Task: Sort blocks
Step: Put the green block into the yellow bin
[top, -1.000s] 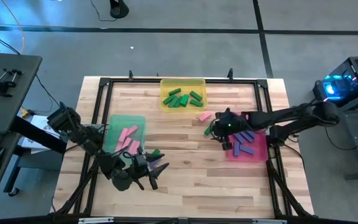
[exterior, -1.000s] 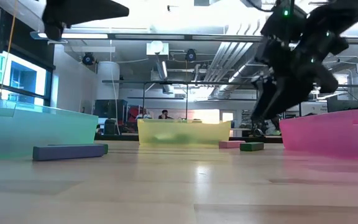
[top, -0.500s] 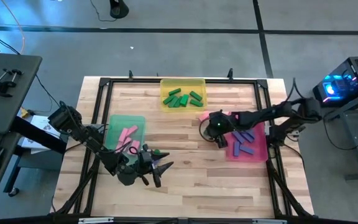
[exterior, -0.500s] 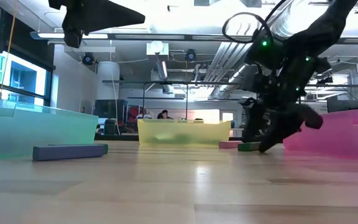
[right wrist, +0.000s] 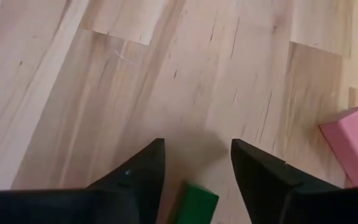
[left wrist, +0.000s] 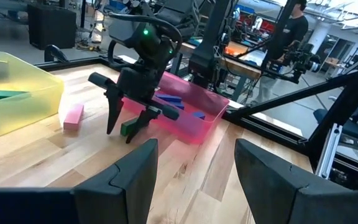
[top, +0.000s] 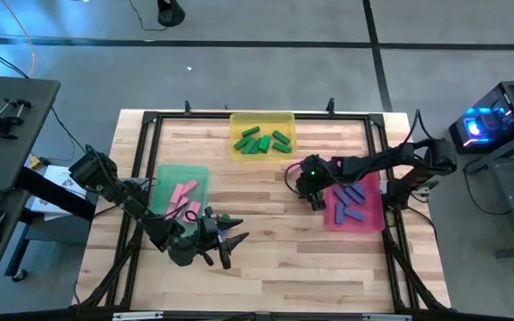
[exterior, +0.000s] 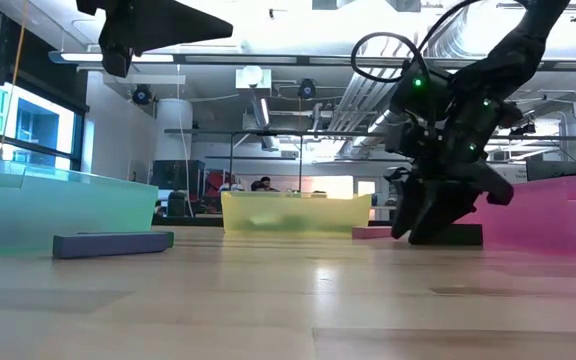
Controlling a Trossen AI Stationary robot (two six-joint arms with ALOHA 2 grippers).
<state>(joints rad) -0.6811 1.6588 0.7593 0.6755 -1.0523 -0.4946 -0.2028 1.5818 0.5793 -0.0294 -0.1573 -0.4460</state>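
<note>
Here, from the high view, you are on a pick step: the right claw [top: 313, 198] has its tips down on the bench [top: 266, 259] just beside the pink tray [top: 373, 218], on that tray's side toward the yellow tray [top: 286, 119]. The yellow tray holds green blocks [top: 261, 141], the pink tray holds purple blocks [top: 351, 198], and the green tray [top: 163, 174], well apart from the pink one, holds pink blocks [top: 184, 194]. The left claw [top: 230, 245] hangs beyond the green tray with a loose green block [top: 224, 218] just beside it.

In the low view the right claw [exterior: 423, 225] stands tips-down just in front of the pink tray [exterior: 548, 215], and a purple block [exterior: 113, 243] lies near the green tray [exterior: 58, 205].

From the left wrist view, the left claw [left wrist: 194, 174] is spread wide and empty. Across the bench, the right claw [left wrist: 126, 124] straddles a stray green block [left wrist: 128, 128] beside the pink tray [left wrist: 194, 121], with a pink block [left wrist: 73, 116] nearby.

The right wrist view settles it: the right claw [right wrist: 194, 168] is parted, the green block [right wrist: 194, 202] sits between the fingers [right wrist: 145, 168], and I cannot tell that it is pinched yet. Your next move, I'd judge, is to clench on it, lift, and carry it to the yellow tray; the pink block [right wrist: 353, 146] is close, so keep clear of it.
</note>
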